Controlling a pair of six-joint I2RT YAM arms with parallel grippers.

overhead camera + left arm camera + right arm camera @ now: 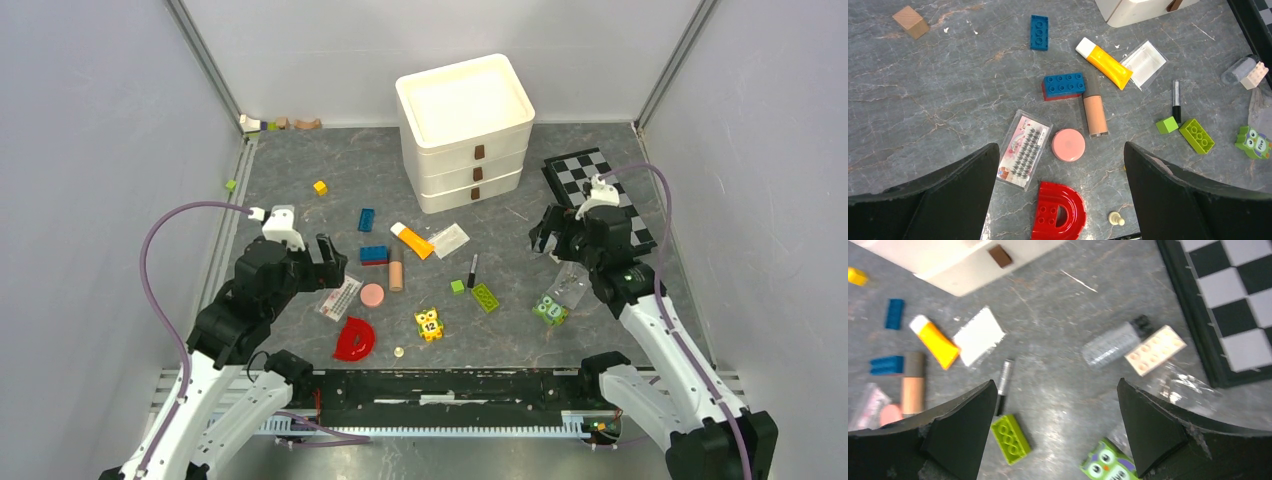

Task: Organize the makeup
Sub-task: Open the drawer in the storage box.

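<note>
Grey marbled table (290, 160) enclosed by pale walls (100, 150); white 3-drawer unit (465, 130) at back.

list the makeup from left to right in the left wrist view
lash packet → pink disc → beige stick → clear packet → pencil; the orange tube spans above the stick, so it is left out

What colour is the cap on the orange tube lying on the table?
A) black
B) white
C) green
B: the orange tube ends in a white cap, which shows clearly in the left wrist view, at the end that points away from the clear packet.
</note>
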